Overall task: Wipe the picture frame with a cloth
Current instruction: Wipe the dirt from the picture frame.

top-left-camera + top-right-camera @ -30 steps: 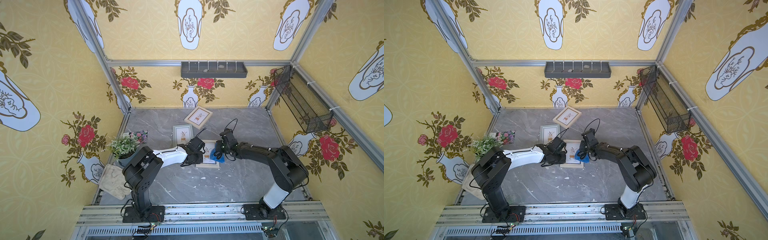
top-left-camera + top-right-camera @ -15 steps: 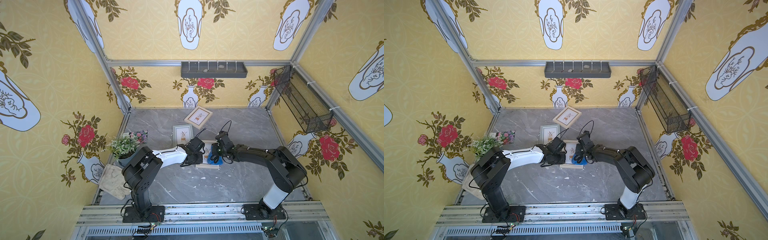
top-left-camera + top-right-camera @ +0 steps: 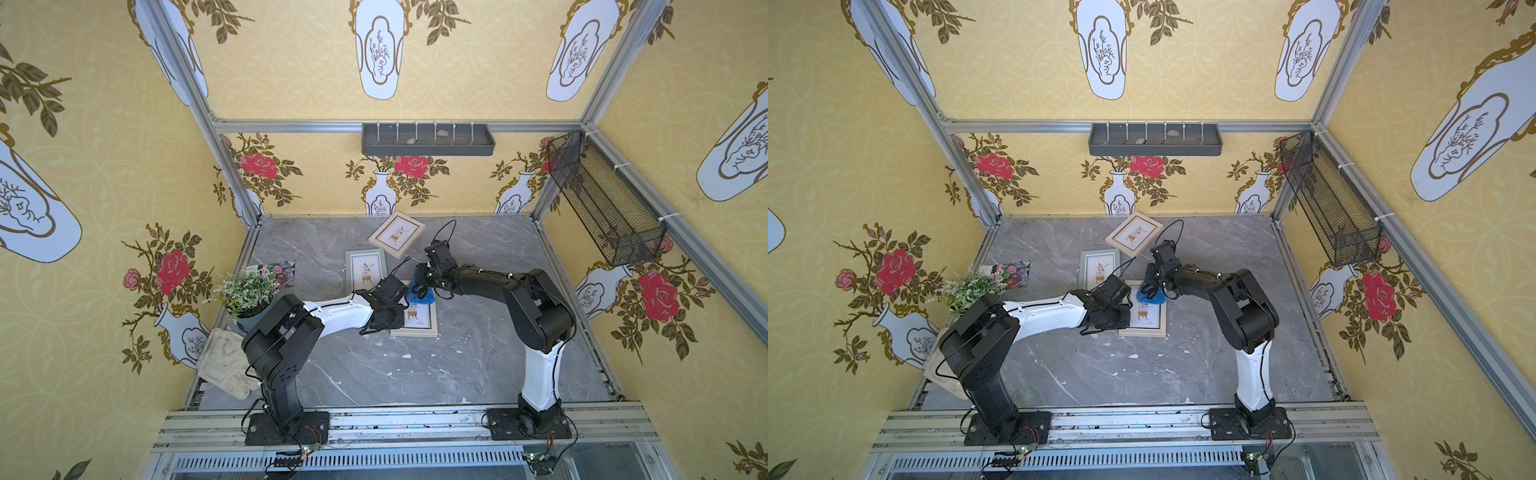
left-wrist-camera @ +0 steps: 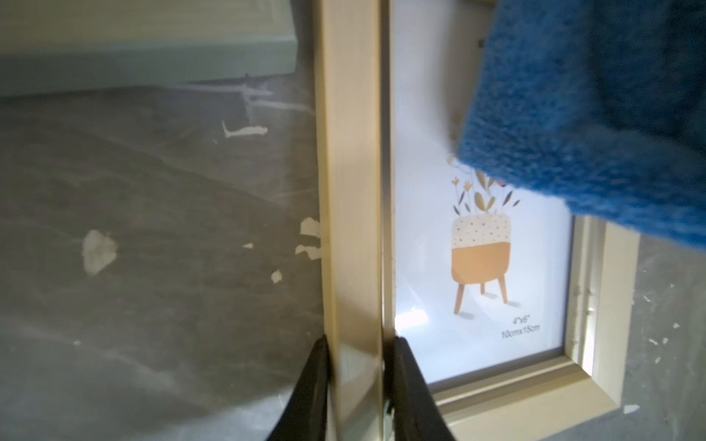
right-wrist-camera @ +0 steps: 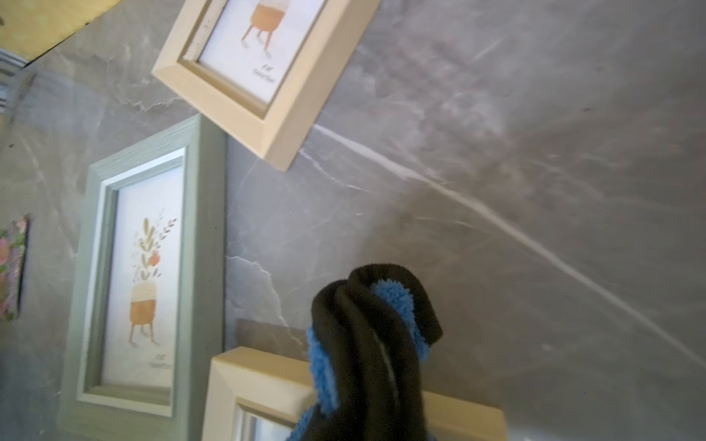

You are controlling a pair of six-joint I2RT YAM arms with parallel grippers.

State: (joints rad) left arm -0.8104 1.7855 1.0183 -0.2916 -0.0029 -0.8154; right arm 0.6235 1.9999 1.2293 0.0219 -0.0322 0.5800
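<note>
**Blue cloth bunched on the far end of the clamped frame**

The picture frame (image 3: pixel 414 332), pale beige wood, lies flat near the middle of the grey marble table (image 3: pixel 457 365). Its print of an orange pot faces up. The left gripper (image 4: pixel 359 351) comes in from 9 o'clock, nearly closed. Its two black fingers (image 4: pixel 407 382) pinch the frame's 9 o'clock rail toward the 6 o'clock corner, one on the outer edge and one on the inner lip.

The cloth (image 3: pixel 423 294), plush bright blue with black trim, is bunched on the frame's 12 o'clock end. It covers the top of the print and reaches across to the 3 o'clock rail. The right gripper (image 3: pixel 420 284) reaches in from 3 o'clock and stands over the cloth. In the wrist view the folds bury its tips. It is closed tight, with the cloth caught between them.

A sage-green frame (image 3: pixel 365 270) lies flat at 11 o'clock from the clamped frame, just beside it. Farther back, at 12 o'clock, a second beige frame (image 3: pixel 397 235) sits turned askew. A potted plant (image 3: pixel 249 291) stands at 9 o'clock by the table's edge. A floral card (image 3: pixel 278 272) lies at 10 o'clock, and an off-white glove (image 3: pixel 224 363) at 8 o'clock.
</note>
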